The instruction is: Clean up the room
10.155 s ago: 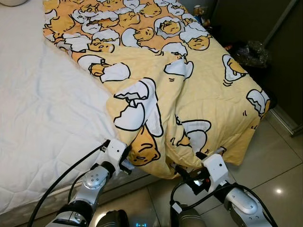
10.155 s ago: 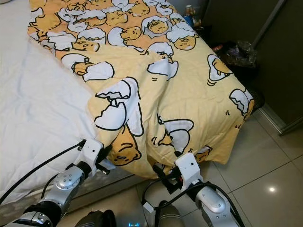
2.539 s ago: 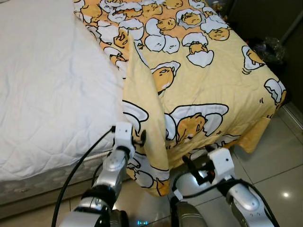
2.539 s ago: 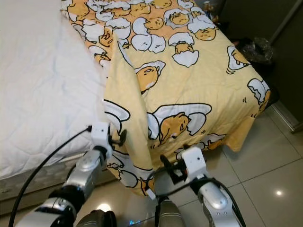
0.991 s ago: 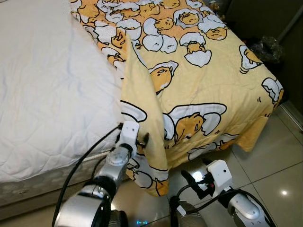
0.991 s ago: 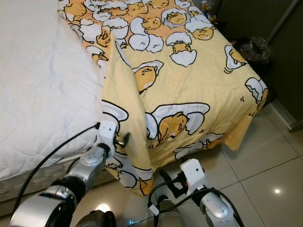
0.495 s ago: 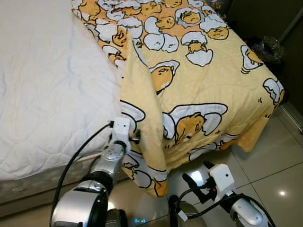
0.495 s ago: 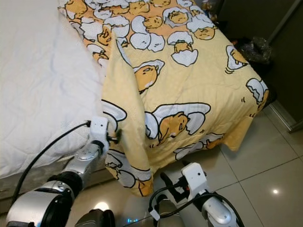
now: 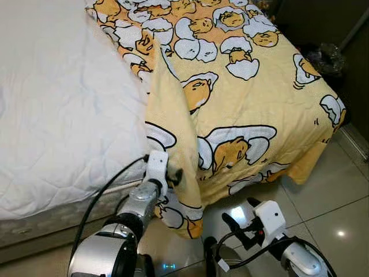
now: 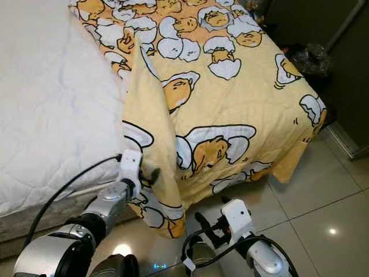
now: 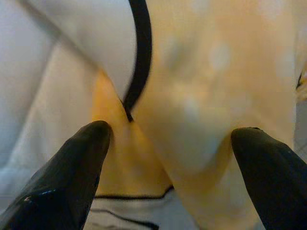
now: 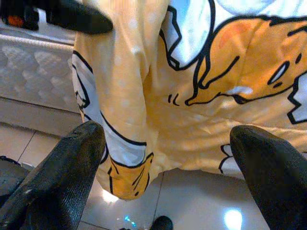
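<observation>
Both pincers spread: left pincer (image 9: 173, 175) now released against blanket (image 9: 242, 98) fold, right pincer (image 9: 237, 220) lowered; bed (image 9: 52, 115) half-covered.

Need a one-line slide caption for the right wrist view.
Open right gripper faces the yellow cartoon blanket hanging off the bed above the tiled floor.

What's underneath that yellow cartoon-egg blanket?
The yellow egg-print blanket lies on a white quilted mattress, bare beside it. The blanket's hanging edge covers the bed's corner; whatever lies beneath stays hidden.
</observation>
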Motion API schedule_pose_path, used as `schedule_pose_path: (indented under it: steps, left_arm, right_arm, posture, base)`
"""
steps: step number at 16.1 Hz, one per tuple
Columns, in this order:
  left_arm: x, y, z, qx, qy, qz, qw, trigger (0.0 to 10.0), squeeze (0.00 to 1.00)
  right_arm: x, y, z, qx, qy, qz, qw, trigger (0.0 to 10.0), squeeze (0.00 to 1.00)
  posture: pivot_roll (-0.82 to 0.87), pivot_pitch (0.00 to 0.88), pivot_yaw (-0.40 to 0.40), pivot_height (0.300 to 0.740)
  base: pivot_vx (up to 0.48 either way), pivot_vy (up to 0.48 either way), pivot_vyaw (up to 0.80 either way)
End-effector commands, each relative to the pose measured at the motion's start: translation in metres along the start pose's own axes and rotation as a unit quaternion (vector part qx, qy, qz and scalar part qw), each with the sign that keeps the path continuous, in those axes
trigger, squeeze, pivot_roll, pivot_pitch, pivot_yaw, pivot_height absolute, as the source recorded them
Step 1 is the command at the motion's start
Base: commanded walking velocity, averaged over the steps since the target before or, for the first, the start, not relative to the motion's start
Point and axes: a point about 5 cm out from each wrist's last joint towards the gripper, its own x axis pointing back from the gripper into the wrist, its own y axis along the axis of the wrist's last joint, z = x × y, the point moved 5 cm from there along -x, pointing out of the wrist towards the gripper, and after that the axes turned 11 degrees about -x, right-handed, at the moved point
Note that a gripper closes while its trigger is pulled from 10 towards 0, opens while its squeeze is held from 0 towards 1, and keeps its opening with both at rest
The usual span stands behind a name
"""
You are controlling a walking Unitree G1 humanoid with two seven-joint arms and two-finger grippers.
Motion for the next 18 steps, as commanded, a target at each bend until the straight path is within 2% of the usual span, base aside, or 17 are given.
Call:
schedule_pose_path:
  steps: [1,7,9,12,13,16,18]
  left_arm:
    - [0.002,-0.017,-0.006,0.003,-0.003,0.032,0.999,0.0,0.00]
    - [0.004,-0.019,0.005,0.028,0.030,0.035,0.999,0.0,0.00]
    - [0.003,-0.015,0.006,0.036,0.033,0.027,0.998,0.0,0.00]
    - [0.001,0.002,0.016,0.050,0.061,-0.003,0.997,0.0,0.00]
    - [0.000,0.009,0.019,0.072,0.067,-0.018,0.995,0.0,0.00]
    - [-0.002,0.019,0.018,0.089,0.065,-0.036,0.993,0.0,0.00]
    - [-0.002,0.019,0.017,0.111,0.063,-0.038,0.991,0.0,0.00]
  right_arm:
    - [0.005,-0.004,-0.001,-0.004,-0.001,0.009,1.000,10.0,0.00]
    - [0.009,-0.005,0.000,-0.004,-0.002,0.013,1.000,10.0,0.00]
    - [0.010,-0.005,0.000,-0.003,-0.001,0.014,1.000,10.0,0.00]
    - [0.010,-0.005,-0.001,-0.002,-0.001,0.015,1.000,10.0,0.00]
    - [0.009,-0.005,-0.002,-0.002,-0.002,0.016,1.000,10.0,0.00]
    - [0.008,-0.005,-0.003,-0.001,-0.001,0.018,1.000,10.0,0.00]
    - [0.008,-0.005,-0.003,-0.001,-0.002,0.019,1.000,10.0,0.00]
  posture:
    - [-0.29,0.208,-0.029,0.731]
    - [-0.30,0.212,-0.030,0.731]
    - [-0.30,0.212,-0.032,0.731]
    - [-0.31,0.213,-0.035,0.731]
    - [-0.31,0.213,-0.036,0.731]
    - [-0.31,0.212,-0.036,0.731]
    - [-0.31,0.206,-0.035,0.731]
  base:
    - [0.000,0.000,0.00]
    - [0.000,0.000,0.00]
    - [0.000,0.000,0.00]
    - [0.000,0.000,0.00]
    - [0.000,0.000,0.00]
    - [0.000,0.000,0.00]
    - [0.000,0.000,0.00]
